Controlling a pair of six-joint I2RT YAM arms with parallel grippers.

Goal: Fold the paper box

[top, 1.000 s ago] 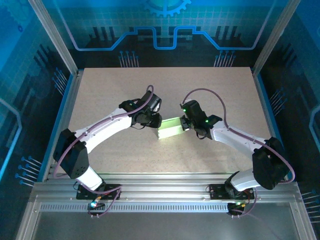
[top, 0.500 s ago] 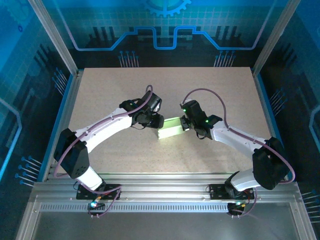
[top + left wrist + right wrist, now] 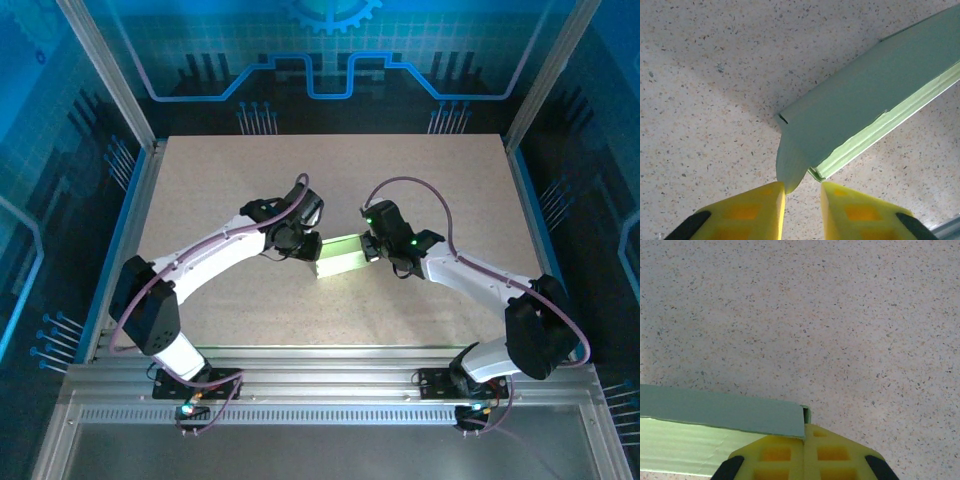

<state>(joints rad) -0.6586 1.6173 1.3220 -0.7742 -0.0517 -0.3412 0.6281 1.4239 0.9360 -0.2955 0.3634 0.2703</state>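
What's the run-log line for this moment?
paper box: part-folded | left fingers: apart, end flap between | right fingers: shut on opposite end

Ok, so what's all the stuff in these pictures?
paper box: one, pale green, middle of the table, between the grippers
table: one, speckled beige, under everything
walls: several, blue with line patterns, around the table
metal rails: several, silver, near edge, under the arm bases
left arm: one, white and black, reaching from the left
right arm: one, white and black, reaching from the right
left gripper: one, yellow fingers slightly apart, box's rounded flap tip between them
right gripper: one, yellow fingers shut on the box's end
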